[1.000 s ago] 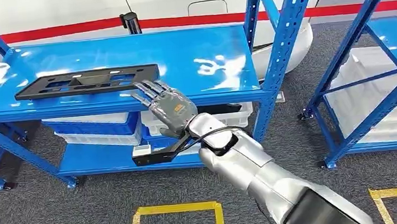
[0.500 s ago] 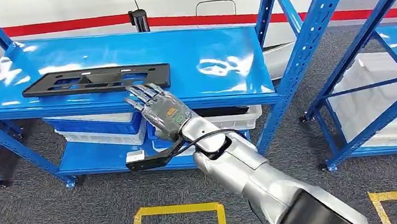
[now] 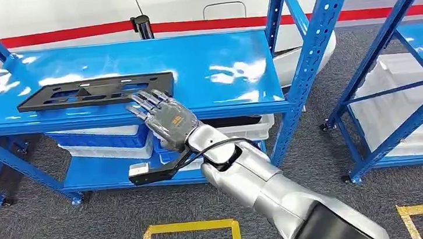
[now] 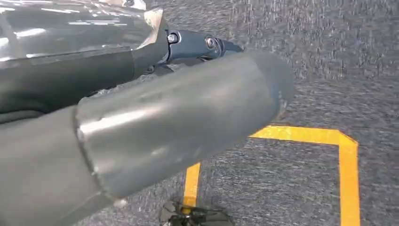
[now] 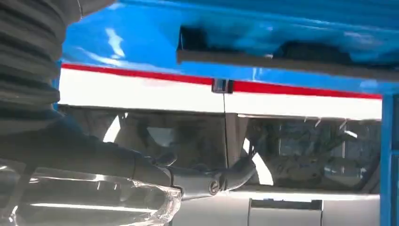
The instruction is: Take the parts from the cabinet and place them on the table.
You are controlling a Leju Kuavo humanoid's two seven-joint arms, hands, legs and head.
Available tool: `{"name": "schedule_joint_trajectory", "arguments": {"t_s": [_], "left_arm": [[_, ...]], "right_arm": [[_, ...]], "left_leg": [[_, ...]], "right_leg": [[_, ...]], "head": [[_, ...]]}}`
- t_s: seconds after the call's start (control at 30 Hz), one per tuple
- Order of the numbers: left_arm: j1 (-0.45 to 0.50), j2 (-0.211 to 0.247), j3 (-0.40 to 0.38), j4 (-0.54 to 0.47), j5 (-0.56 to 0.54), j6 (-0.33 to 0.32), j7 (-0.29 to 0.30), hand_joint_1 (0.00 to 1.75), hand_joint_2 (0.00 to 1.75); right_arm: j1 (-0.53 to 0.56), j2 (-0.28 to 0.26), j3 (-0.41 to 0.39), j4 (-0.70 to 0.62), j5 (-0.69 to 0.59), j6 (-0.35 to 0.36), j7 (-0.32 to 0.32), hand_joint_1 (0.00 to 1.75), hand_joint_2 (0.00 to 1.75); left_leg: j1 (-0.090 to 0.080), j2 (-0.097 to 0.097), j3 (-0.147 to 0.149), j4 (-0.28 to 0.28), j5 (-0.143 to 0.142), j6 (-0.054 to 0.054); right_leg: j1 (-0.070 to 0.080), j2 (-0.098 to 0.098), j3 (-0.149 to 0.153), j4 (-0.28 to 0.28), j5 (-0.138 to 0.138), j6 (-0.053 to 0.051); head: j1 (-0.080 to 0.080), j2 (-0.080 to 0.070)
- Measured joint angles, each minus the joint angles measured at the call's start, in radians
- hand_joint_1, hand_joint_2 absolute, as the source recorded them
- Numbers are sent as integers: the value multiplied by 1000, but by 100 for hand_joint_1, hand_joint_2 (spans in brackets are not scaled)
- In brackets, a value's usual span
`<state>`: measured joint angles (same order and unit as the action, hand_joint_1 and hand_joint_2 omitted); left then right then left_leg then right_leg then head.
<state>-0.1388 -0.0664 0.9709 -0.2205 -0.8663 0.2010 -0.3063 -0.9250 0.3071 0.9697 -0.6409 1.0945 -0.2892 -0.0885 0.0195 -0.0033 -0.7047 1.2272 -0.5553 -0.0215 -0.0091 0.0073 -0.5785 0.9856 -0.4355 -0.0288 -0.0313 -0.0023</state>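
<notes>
Bright overhead glare, blurred wrist views

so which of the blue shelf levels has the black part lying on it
The upper shelf: the flat black part lies at its left front, by the right hand. The lower shelf holds bins.

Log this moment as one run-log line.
right hand: open, at the shelf edge | black part: flat on blue shelf | phase: reaching

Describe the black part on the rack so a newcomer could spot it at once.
Find the blue rack and its glossy top shelf. On the shelf's left front lies the part: a long, flat black panel with cut-out slots, the one dark thing on that shelf, just beyond the right robot hand.
</notes>
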Motion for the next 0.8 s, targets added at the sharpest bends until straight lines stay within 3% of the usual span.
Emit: {"name": "schedule_joint_trajectory", "arguments": {"t_s": [0.03, 0.07, 0.1, 0.13, 0.2, 0.23, 0.37, 0.4, 0.43, 0.53, 0.57, 0.6, 0.63, 0.7, 0.73, 0.77, 0.8], "left_arm": [[1, 0, 0, 1, 0, 0, 0, 0, 0], [1, 0, 0, 1, 0, 1, 0, 0, 0], [1, 0, 0, 1, 0, 1, 0, 0, 0], [1, 2, 0, 1, 0, 1, 0, 0, 0], [1, 3, 0, 1, 0, 2, -1, 0, 0], [-1, 2, 0, 2, 0, 2, -1, 0, 0], [-1, 1, 0, 2, 0, 2, -1, 0, 0], [-1, 0, 0, 2, 0, 3, -1, 0, 0], [-1, 0, 0, 2, 0, 3, -1, 0, 0], [-2, 3, 0, 2, -2, 3, -1, 0, 0], [-2, 3, 0, 2, -2, 3, -1, 0, 0], [-2, 3, 0, 2, -3, 3, 0, 0, 0], [-2, 3, 0, 2, -3, 2, 0, 0, 0], [-3, 0, 0, 2, -6, 2, 2, 0, 0], [-3, -2, 0, 2, -8, 2, 3, 0, 0], [-5, -2, 0, 2, -11, 1, 5, 0, 0], [-6, -2, 0, 2, -12, 1, 5, 0, 0]], "right_arm": [[3, 0, 2, 1, 0, 0, -2, 0, 175], [4, 0, 3, 2, 0, 0, -2, 0, 175], [4, 0, 5, 2, 0, 0, -2, 0, 175], [4, 0, 5, 2, 0, 0, -2, 0, 175], [3, 2, 6, 2, 0, 0, -2, 0, 175], [1, 3, 6, 2, 0, 0, -2, 0, 175], [-4, 5, 6, 2, 0, 0, -1, 0, 175], [-5, 6, 6, 2, 0, 0, 0, 0, 175], [-8, 6, 6, 2, 0, 0, 0, 0, 175], [-7, 3, 6, 4, 3, 0, 2, 0, 175], [-4, 1, 8, 6, 4, 1, 4, 0, 175], [-3, 0, 8, 8, 6, 1, 5, 0, 175], [-3, 0, 9, 11, 10, 2, 8, 0, 175], [-6, 3, 9, 17, 15, 5, 24, 0, 175], [-8, 4, 9, 22, 16, 9, 29, 0, 175], [-11, 9, 9, 30, 17, 15, 37, 0, 175], [-12, 11, 9, 41, 18, 19, 44, 0, 175]], "left_leg": [[2, 0, -37, 64, -17, -5], [5, 0, -54, 81, -10, -8], [10, 1, -47, 50, 22, -10], [15, 1, -17, -15, 65, -13], [23, 5, 73, -194, 151, -18], [16, 3, 90, -223, 137, -17], [7, -3, 91, -224, 132, 20], [11, -2, 98, -230, 136, 30], [8, -1, 102, -230, 133, 37], [3, 0, 106, -230, 125, 53], [0, 0, 109, -230, 123, 55], [-1, -2, 112, -229, 120, 55], [-3, -4, 117, -229, 116, 55], [-4, -6, 131, -229, 107, 49], [-5, -6, 133, -229, 103, 44], [-13, -7, 135, -225, 94, 37], [-10, -7, 136, -227, 93, 34]], "right_leg": [[0, 0, 1, 0, -1, -1], [0, 0, 2, 0, -2, -2], [-2, 1, 4, 1, -6, 0], [-4, 2, 8, 1, -8, 3], [-6, 4, 19, 2, -17, 15], [6, 5, 18, 5, -23, 23], [6, 5, 20, -1, -31, 44], [7, 3, 13, 10, -38, 50], [4, 1, -2, 52, -56, 49], [3, 1, -143, 302, -143, 36], [3, 1, -172, 343, -145, 40], [3, 1, -177, 334, -131, 45], [4, 1, -157, 283, -100, 52], [5, 0, -72, 91, -15, 60], [9, -2, -44, 24, 5, 52], [14, -1, -33, 14, 14, 43], [12, -1, -33, 15, 15, 38]], "head": [[-2, 0], [0, 0], [-2, 0], [-2, 0], [-2, 0], [-2, 0], [1, 0], [1, 0], [3, 0], [4, 0], [4, 0], [3, 0], [4, 0], [4, 0], [5, 0], [4, 0], [3, 0]]}}
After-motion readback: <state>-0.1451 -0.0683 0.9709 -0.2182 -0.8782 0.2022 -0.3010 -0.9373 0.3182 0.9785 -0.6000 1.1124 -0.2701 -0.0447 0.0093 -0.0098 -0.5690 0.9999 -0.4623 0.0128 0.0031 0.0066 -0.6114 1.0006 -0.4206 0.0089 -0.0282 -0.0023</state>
